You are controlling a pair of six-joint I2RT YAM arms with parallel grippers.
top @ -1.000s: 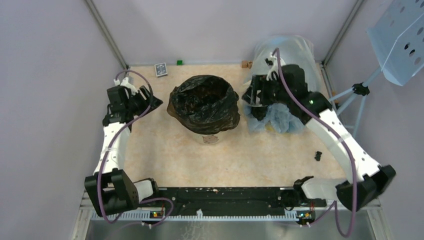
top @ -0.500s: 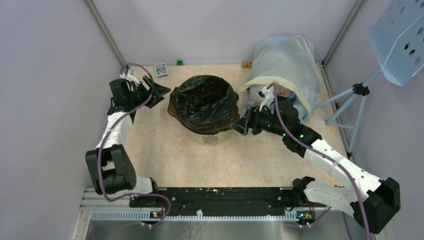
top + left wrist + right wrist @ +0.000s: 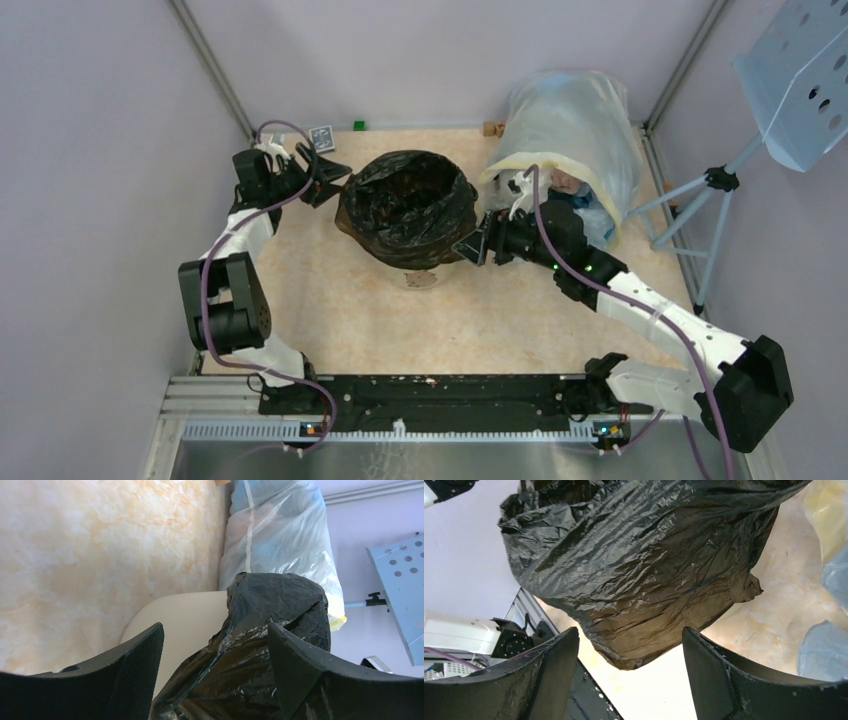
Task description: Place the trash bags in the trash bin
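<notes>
left gripper (image 3: 330,178): jaws spread wide, nothing pinched. In the wrist view (image 3: 214,630) a crumpled flap of the black bag (image 3: 270,610) sits in the gap. Can't tell if it brushes one finger.
right gripper (image 3: 470,250): wide open too and holding nothing. Its fingertips (image 3: 630,632) point straight at the black plastic (image 3: 639,555), close but not around it.
trash bin (image 3: 420,275): sits between the two grippers, right in front of each one's fingertips. The left wrist camera sees bare cream wall (image 3: 190,615) just past its fingers.
black bag (image 3: 405,205): already lining the bin, mouth open, edge folded over the rim and hanging down the outside, towards both grippers.
translucent sack (image 3: 575,120): lying behind the right gripper, beside its wrist. It's well apart from the left gripper, past the bin.
table (image 3: 330,300): beige marbled top under both arms.
</notes>
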